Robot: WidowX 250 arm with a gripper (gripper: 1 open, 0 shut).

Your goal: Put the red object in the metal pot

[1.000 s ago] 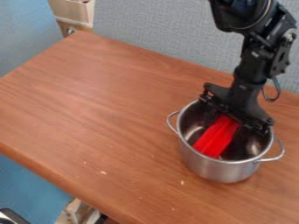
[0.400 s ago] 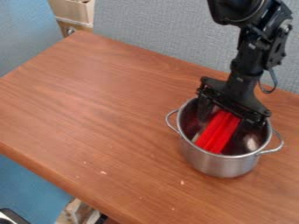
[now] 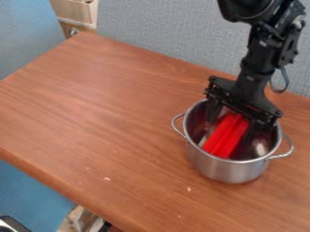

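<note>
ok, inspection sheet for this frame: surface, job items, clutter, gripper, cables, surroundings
Surface: brown wooden table, a few small pale specks near the front edge.
Job's things: red object lies inside the metal pot; pot stands near the table's right edge.
Clutter: nothing seen.
Gripper: gripper points down into the pot above the red object, jaws open, not holding it.
Cables: a dark cable loop on the arm, clear of the pot.
Surroundings: blue-grey wall behind; a beige fixture at the table's far left corner.
</note>
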